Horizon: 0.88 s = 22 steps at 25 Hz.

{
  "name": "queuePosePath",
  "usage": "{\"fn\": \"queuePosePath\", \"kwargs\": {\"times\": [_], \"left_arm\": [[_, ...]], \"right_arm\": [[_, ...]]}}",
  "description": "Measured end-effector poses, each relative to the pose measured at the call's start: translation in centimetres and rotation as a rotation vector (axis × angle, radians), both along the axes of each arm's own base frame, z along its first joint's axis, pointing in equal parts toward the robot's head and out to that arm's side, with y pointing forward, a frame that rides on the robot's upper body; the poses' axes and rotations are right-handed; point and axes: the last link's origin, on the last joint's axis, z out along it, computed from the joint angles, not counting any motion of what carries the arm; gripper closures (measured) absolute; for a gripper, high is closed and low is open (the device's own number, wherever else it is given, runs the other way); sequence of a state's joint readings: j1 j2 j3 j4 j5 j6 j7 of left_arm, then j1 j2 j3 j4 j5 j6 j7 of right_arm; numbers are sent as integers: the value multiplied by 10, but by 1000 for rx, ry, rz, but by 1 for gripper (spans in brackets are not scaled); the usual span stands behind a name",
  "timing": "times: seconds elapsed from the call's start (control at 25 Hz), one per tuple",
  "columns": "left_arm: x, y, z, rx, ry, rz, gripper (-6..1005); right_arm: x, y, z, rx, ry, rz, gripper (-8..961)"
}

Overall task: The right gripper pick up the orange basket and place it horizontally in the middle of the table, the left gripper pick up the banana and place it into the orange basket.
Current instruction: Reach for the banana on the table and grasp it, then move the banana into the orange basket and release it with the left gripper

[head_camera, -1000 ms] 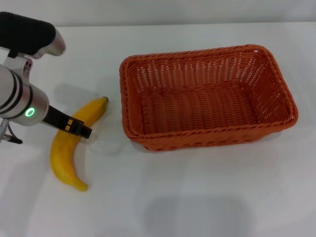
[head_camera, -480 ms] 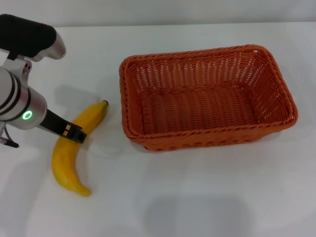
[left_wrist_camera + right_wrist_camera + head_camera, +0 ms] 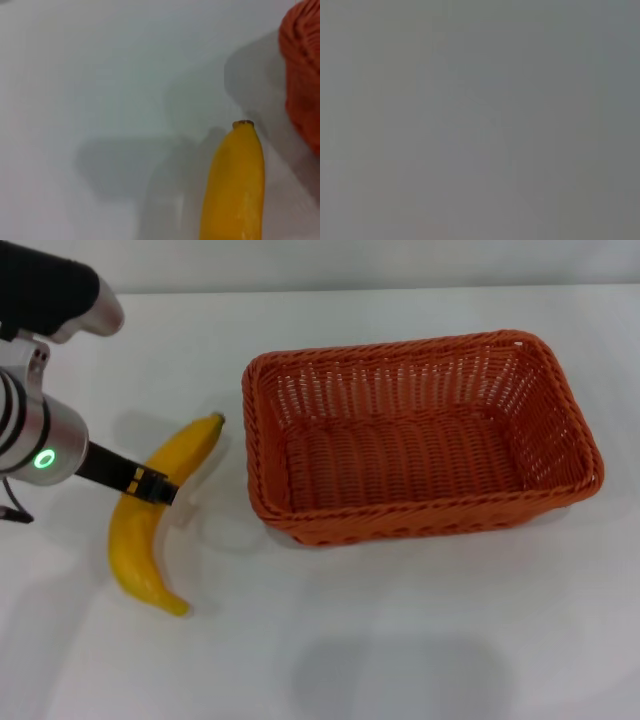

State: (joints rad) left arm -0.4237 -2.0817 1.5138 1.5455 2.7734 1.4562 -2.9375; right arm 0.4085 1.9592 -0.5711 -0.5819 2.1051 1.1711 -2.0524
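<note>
**One hand at the banana, basket set across the counter**

One hand is at work: the left hand reaches in from the robot's left, its thin black fingers with yellow marks lying across the middle of the banana. Those fingers are pinching the fruit, though the left wrist view shows no fingers at all. The silver arm behind them carries a lit green ring.

The banana is held just above the white counter, curved, one end pointing toward the basket and the other toward the robot. In the left wrist view its darker tip sits near the basket's orange wall without touching it.

The basket stands upright just beside the banana on the robot's right side, long side running across the counter, with nothing inside. The right hand does not show; its wrist view is plain grey.
</note>
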Motion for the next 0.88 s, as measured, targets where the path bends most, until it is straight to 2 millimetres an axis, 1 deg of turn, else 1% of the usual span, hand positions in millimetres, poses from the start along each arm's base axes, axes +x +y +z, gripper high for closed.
{"fn": "queuePosePath", "kwargs": {"times": [0.08, 0.24, 0.52, 0.72, 0.88], "left_arm": [[6, -1, 1, 4, -18, -20, 510], [23, -5, 4, -4, -71, -71, 504], [59, -17, 22, 24, -140, -204, 496], [73, -22, 29, 18, -145, -248, 489], [80, -16, 34, 53, -131, -289, 484]], "right_arm": [[0, 0, 0, 1, 1, -1, 110], [1, 0, 2, 6, 0, -6, 110], [5, -1, 8, 28, 8, -24, 110], [6, -1, 8, 29, 6, -30, 110], [6, -1, 8, 29, 3, -30, 110]]}}
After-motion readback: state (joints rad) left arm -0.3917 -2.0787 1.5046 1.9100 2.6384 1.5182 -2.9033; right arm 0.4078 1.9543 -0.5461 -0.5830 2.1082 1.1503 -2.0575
